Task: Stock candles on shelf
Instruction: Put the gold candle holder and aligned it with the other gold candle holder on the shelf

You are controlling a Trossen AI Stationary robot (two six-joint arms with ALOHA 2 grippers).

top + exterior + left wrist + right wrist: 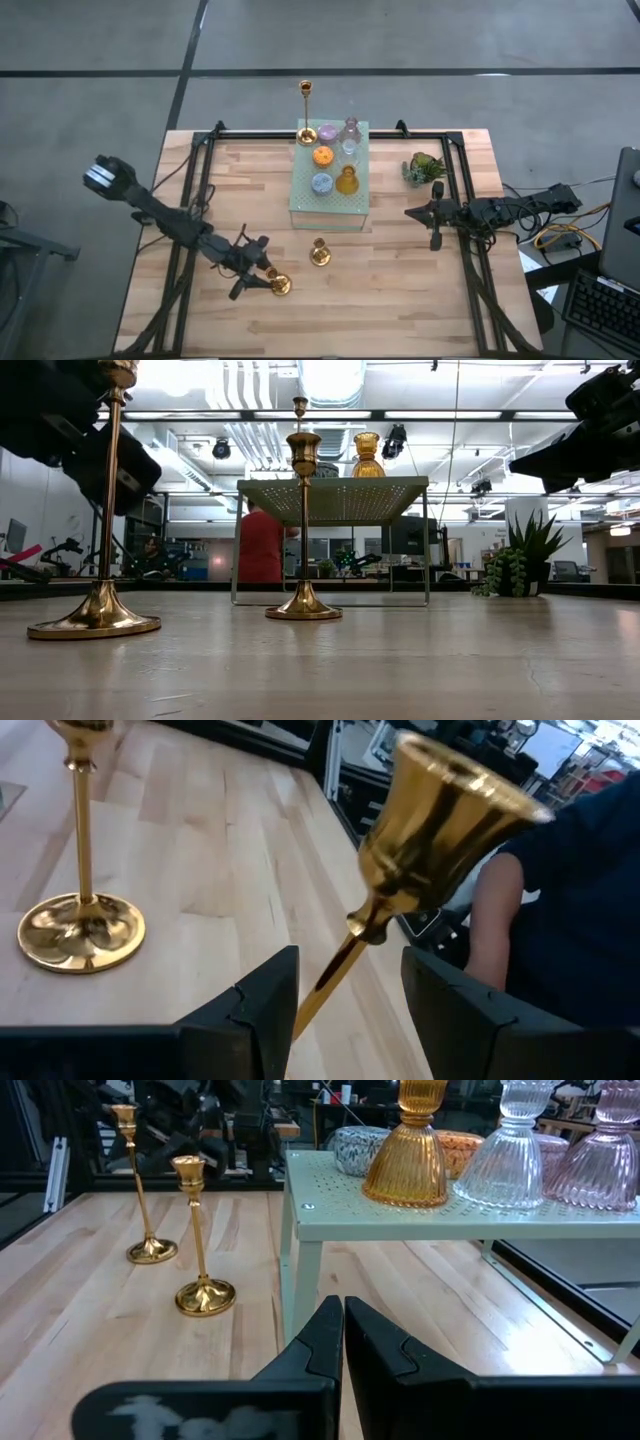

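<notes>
On perforated mint shelf, ribbed glass candles

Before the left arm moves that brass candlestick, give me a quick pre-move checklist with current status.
1. Left gripper around the first candlestick stem: ok, the stem runs between its fingers in the left wrist view.
2. First candlestick's base on the table: ok in the low view.
3. Second candlestick clear of the first one: ok, they stand apart.
4. Free room on the shelf: ok, its near end is bare; candles fill the far part.
5. Right gripper out of the way: ok, shut, waiting right of the shelf.
6. Grip firmness: not gripped yet.
</notes>
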